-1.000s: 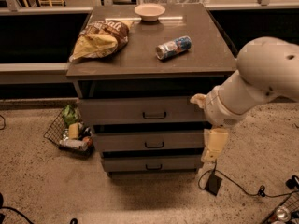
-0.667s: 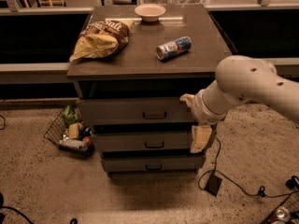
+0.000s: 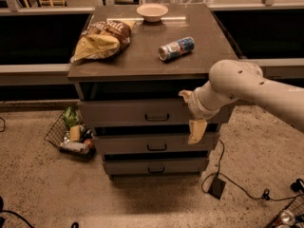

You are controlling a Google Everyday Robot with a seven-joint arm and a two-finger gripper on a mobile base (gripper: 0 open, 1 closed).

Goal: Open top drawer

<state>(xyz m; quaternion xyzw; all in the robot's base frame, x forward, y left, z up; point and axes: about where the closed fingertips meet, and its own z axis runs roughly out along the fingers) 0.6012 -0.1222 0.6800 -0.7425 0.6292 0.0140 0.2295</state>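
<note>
1. Pincer [image 3: 188, 118] hangs in front of the cabinet [image 3: 83, 91], at the right part of its upper front. Its two tips stand apart, one pointing left and one pointing down, with nothing between them.
2. The white arm [image 3: 247, 87] reaches in from the right side and covers the right end of the cabinet.
3. On the worktop [image 3: 142, 63] lie a chip bag [image 3: 102, 39], a can [image 3: 176, 48] on its side and a bowl [image 3: 152, 12] at the back. We judge they have no part in the task.
4. The top drawer [image 3: 123, 113] sits below a dark gap under the worktop. Its front looks in line with the two lower drawers, so we judge it is not yet pulled out.
5. Its handle [image 3: 157, 117] is at the centre of the front, left of the pincer and apart from it. Nothing grips it.
6. What is left, in our judgement, is nearly all: to reach the handle, to close on it, and to pull outward.
</note>
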